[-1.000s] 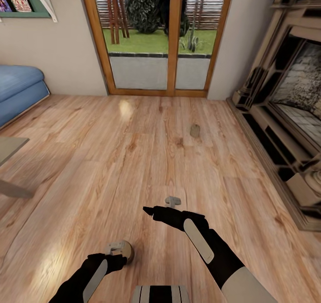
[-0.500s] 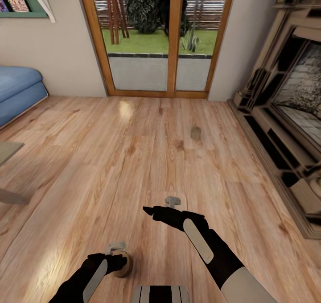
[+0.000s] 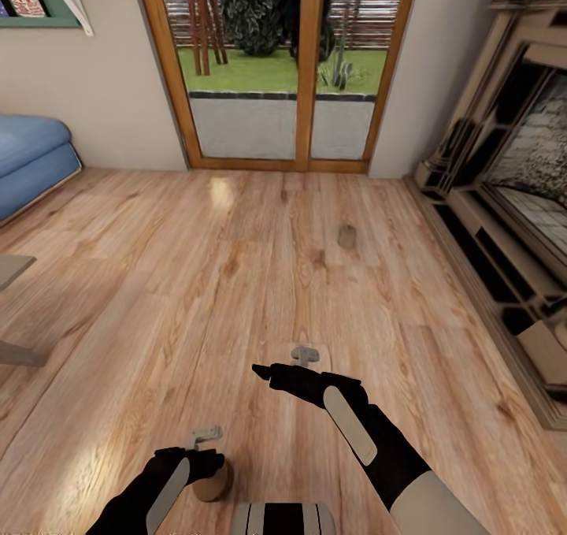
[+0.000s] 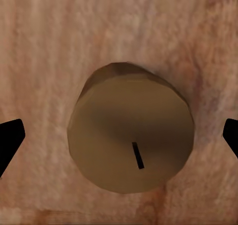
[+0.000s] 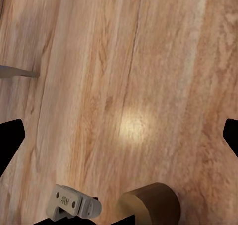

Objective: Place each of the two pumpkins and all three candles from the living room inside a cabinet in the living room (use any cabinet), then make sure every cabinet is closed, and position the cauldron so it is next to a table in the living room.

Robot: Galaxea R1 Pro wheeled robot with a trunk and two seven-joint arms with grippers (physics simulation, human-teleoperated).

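A living room with a plank wood floor (image 3: 197,283) runs up to a glazed double door (image 3: 276,70) with grass and a fence outside. At the floor's left edge sit a blue sofa (image 3: 31,165) and the corner of a pale table (image 3: 12,271); along its right edge stands the ornate beige fireplace surround (image 3: 504,204).

One candle (image 3: 346,236) stands alone on the open floor, towards the door and nearer the fireplace side, with nothing around it. A second candle (image 3: 211,481) stands upright on the floor close to the robot, directly under the left gripper (image 3: 206,440). From the left wrist view this near candle (image 4: 131,135) shows its round top and short dark wick, with the black fingertips (image 4: 10,140) spread wide on either side and not touching it. The right gripper (image 3: 303,355) hangs over bare floor, its fingers also apart; its wrist view catches the same near candle (image 5: 148,204) and the left gripper's grey mount (image 5: 74,204).

Compared with a second ago, the view has crept forward: the near candle now sits lower and tighter under the left gripper, and the sofa and table have slid leftwards.
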